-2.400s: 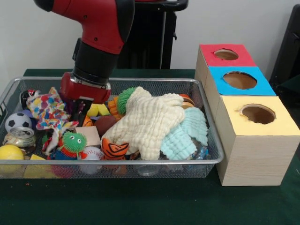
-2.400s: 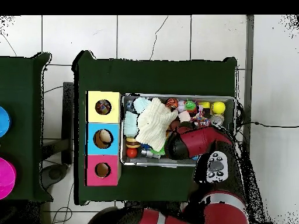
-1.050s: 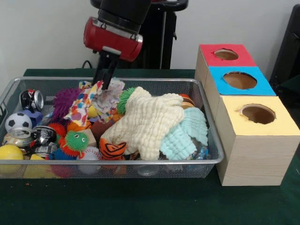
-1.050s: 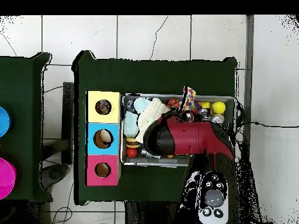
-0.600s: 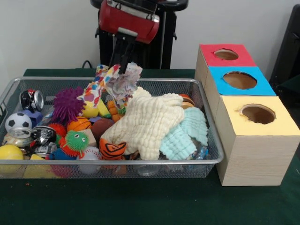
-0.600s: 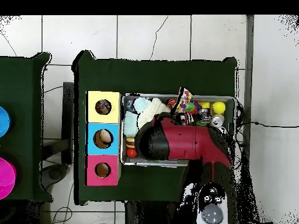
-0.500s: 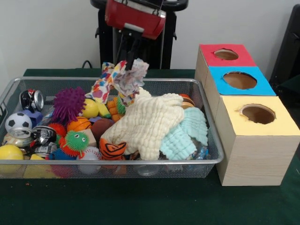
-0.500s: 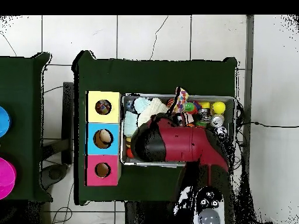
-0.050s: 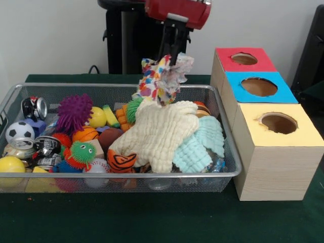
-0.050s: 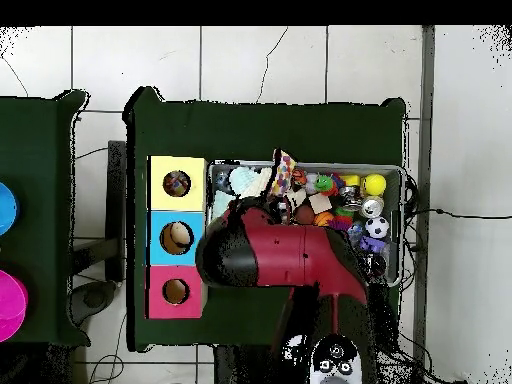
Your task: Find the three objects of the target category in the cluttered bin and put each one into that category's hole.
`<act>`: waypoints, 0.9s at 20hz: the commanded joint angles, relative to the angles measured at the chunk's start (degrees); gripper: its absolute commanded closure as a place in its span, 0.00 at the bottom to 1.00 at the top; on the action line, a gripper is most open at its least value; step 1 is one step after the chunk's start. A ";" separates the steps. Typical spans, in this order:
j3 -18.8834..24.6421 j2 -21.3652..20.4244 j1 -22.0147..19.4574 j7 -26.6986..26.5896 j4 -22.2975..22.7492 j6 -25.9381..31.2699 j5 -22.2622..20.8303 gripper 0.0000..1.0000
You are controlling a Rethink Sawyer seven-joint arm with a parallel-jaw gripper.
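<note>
The wire bin (image 9: 10, 174) is sitting on the green bench (image 9: 152, 223), crowded with balls, cans and soft cloths, and the row of three boxes is standing just beside it: red hole (image 9: 244, 58), blue hole (image 9: 259, 86), yellow hole (image 9: 278, 123). The tool (image 9: 172, 56) is hanging above the middle of the bin, pinching the multicoloured cloth (image 9: 159, 80) by its upper edge. The cloth is drooping in loose folds, so it looks light, limp and unbreakable; a bunched grip near the top seems wise, since trailing corners may be snagging a hole's rim.
</note>
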 commanded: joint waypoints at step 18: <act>25.09 -5.06 -8.21 1.41 4.77 -5.18 8.36 1.00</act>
